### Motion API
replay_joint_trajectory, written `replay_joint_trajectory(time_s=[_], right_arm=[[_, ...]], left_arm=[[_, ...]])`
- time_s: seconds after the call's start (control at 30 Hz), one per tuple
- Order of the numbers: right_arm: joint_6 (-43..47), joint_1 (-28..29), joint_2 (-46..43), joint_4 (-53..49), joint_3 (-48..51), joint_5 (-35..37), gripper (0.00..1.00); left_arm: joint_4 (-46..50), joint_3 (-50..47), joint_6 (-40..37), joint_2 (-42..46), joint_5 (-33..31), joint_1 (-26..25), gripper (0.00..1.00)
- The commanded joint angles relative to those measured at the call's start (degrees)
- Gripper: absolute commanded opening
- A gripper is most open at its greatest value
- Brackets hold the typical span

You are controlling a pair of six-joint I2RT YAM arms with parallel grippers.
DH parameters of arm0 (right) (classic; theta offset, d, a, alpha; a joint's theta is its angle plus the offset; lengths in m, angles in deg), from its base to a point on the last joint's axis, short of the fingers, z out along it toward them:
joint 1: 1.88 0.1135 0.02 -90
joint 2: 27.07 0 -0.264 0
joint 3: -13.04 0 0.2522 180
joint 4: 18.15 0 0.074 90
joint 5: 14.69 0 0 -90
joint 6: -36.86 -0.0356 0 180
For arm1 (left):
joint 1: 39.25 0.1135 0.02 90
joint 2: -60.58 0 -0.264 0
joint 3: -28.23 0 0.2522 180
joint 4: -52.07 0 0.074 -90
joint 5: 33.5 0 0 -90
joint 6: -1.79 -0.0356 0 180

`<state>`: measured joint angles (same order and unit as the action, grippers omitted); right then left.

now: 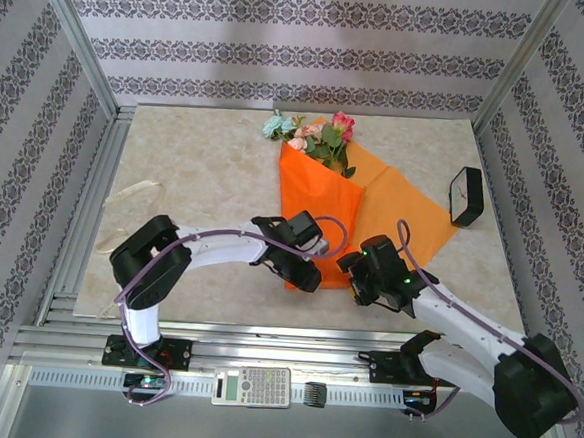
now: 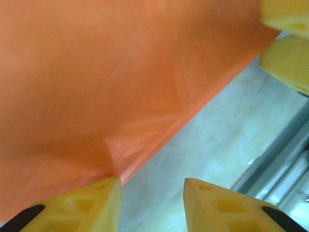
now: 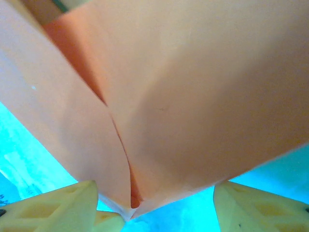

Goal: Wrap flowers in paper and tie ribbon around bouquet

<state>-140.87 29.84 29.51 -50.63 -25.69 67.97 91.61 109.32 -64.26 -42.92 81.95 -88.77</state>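
A: Grippers?
B: We list the left gripper [image 2: 152, 186] with jaws apart and empty, and the right gripper [image 3: 154, 188] parted loosely round the tip of a creased bright orange paper cone [image 1: 319, 196].
A: Contents?
B: The cone lies mid-way across the pale table [image 1: 205, 173] and holds pink, red, pale-blue artificial flowers [image 1: 313, 135]. Its tip is nearest the grippers, and the blooms point to the far wall.

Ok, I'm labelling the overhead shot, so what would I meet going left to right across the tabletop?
ribbon → left fingers → right fingers → small black object
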Motion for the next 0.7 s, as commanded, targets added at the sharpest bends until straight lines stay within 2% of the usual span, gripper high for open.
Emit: replay_joint_trajectory(time_s=[0.0, 0.13, 0.3, 0.4, 0.53, 0.67], right_arm=[[6.82, -2.91, -3.99, -10.29, -1.44, 4.17, 0.67], [13.45, -12.06, -8.52, -12.09, 1.59, 1.42, 0.67], [22.72, -23.34, -6.26, -16.08, 0.45, -3.66, 0.67], [24.64, -27.26, -6.96, -18.96, -0.74, -3.65, 0.68], [26.04, -29.61, -8.81, -23.92, -1.82, -1.40, 0.68], [25.29, -31.79, -8.52, -19.75, 1.79, -3.77, 0.67]], left_arm=[[-4.47, -0.04, 6.87, 4.14, 6.13, 3.64, 0.40], [-5.46, 3.54, 9.68, -1.90, 12.29, 6.10, 0.38], [-4.94, 8.83, 10.80, -7.27, 13.04, 6.01, 0.34], [-4.38, 11.07, 11.16, -9.27, 13.50, 5.70, 0.34], [-2.95, 13.77, 10.65, -11.79, 13.94, 4.06, 0.33], [-1.59, 15.19, 10.27, -14.01, 13.31, 2.76, 0.32]])
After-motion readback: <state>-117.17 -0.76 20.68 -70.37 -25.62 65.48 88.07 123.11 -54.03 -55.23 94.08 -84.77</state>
